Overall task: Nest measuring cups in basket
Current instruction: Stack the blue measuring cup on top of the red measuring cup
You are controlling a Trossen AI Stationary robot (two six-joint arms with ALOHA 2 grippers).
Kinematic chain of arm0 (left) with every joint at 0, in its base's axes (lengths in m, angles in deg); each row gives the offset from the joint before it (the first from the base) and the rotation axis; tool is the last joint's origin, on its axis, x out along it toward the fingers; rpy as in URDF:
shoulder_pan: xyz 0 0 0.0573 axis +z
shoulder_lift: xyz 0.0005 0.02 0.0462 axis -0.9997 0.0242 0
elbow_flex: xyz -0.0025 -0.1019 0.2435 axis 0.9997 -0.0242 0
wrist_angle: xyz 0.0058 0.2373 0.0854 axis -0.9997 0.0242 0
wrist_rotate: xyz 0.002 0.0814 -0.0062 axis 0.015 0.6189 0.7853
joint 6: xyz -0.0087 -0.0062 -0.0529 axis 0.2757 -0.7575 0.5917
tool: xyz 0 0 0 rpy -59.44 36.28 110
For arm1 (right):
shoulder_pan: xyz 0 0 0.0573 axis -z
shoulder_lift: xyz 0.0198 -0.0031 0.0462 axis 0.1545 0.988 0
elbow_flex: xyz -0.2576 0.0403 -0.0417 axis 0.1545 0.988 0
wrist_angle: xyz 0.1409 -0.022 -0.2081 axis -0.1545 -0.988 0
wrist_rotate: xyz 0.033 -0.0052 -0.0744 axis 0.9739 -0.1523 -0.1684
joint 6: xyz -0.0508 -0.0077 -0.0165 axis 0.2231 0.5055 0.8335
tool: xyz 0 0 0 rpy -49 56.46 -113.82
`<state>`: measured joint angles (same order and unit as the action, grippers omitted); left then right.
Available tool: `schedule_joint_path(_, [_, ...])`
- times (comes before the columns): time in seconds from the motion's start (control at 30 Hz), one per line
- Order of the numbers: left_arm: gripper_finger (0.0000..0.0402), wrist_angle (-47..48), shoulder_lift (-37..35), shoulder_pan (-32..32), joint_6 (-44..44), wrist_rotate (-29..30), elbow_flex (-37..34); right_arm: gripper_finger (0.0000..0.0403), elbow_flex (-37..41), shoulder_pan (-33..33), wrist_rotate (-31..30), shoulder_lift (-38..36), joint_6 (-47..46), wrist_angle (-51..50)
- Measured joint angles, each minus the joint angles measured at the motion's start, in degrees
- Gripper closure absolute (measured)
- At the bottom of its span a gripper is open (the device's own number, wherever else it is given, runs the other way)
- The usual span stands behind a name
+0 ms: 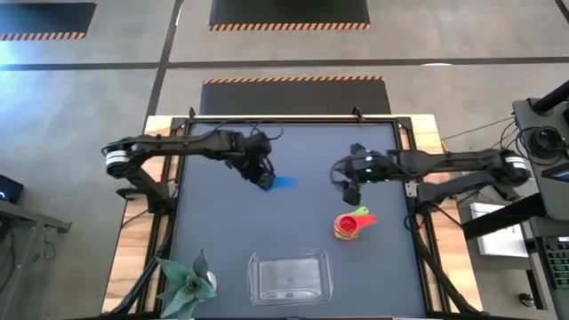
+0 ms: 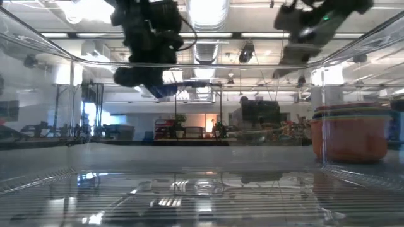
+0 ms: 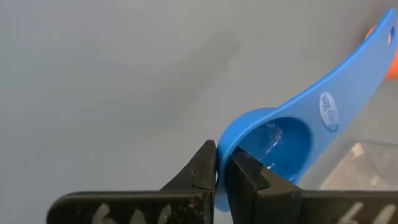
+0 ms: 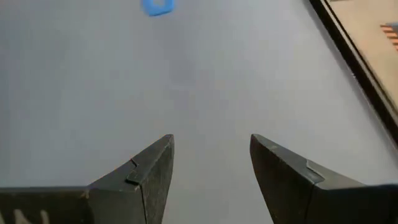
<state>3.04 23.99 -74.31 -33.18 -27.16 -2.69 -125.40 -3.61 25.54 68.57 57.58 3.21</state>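
Observation:
A blue measuring cup (image 1: 283, 182) hangs above the middle of the dark table, with my left gripper (image 1: 264, 177) shut on it. Its flat handle (image 3: 348, 81) points away from the fingers, toward the table's right. To the right, my right gripper (image 1: 348, 184) hovers open with nothing between its fingers (image 4: 211, 168). A nested stack of cups (image 1: 352, 225), red on top with a green handle sticking out, stands on the table below it. The clear basket (image 1: 289, 277) sits at the near edge. My left gripper pinches the wall of the blue cup's bowl at its rim (image 3: 221, 163), on the side opposite the handle. One finger (image 3: 252, 180) is inside the bowl and the other (image 3: 200, 174) outside. The fingers slant down from the table's left. The cup is lifted clear, its open side up.
A green-leaved toy plant (image 1: 187, 284) stands at the near left corner, left of the basket. In the low view the stack of cups (image 2: 350, 132) shows through the basket's clear wall. A raised black rim (image 4: 348, 43) and wooden frame bound the table.

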Motion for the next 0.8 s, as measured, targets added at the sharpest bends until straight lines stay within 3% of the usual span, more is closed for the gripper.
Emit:
schedule_joint_path(0.23, [0.0401,4.60,6.79,-0.71,-4.44,-0.11,7.56,0.0202,-7.72,0.00,-0.79,13.78,1.83,0.90])
schedule_joint_path(0.57, [0.0401,0.90,6.67,-0.70,-3.77,-1.08,4.52,0.0202,-13.80,-0.02,6.64,25.68,-0.38,14.42])
schedule_joint_path(0.8, [0.0401,-1.37,6.49,-0.70,-2.80,-1.70,3.22,0.0202,-19.09,-0.05,12.91,32.68,-0.32,14.90])
